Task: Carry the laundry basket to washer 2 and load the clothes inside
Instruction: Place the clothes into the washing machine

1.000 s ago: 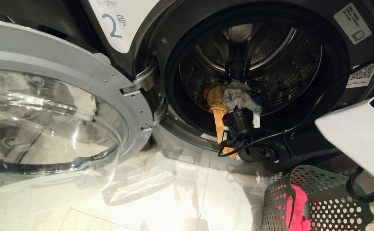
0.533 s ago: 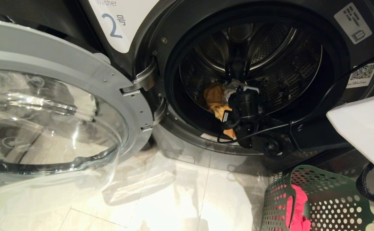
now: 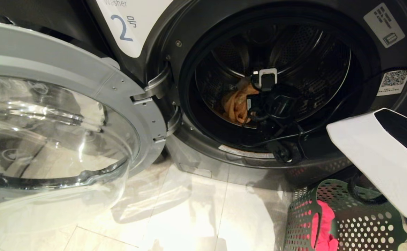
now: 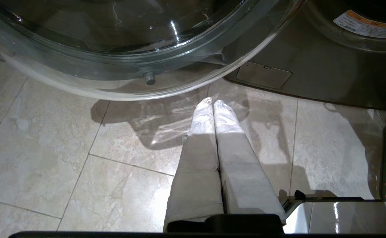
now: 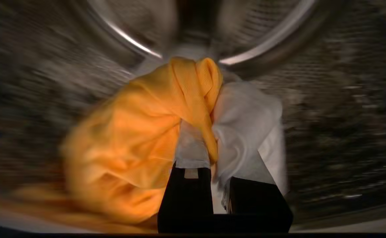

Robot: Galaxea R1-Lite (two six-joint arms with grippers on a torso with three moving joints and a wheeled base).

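Done: right claw [image 5: 212, 172] inside dark grey front-loading washer 2 [image 3: 196, 31], clamped on yellow-orange and white soft garments [image 5: 130, 138] | Left: red-pink garment [image 3: 323, 226] behind claw in dark-green perforated plastic laundry basket [image 3: 360, 223] — release first | left claw [image 4: 212, 107] together, parked.

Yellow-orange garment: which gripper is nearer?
Right. The right gripper is shut on the yellow-orange garment inside washer 2's drum; the left gripper hangs outside over the floor tiles.

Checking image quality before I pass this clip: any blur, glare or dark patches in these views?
Right wrist view: drum wall streaked with motion blur; yellow-orange garment fairly sharp. Head view: drum interior dark, glare on the open glass door. Left wrist view: sharp, door shadow and reflections on the floor tiles.
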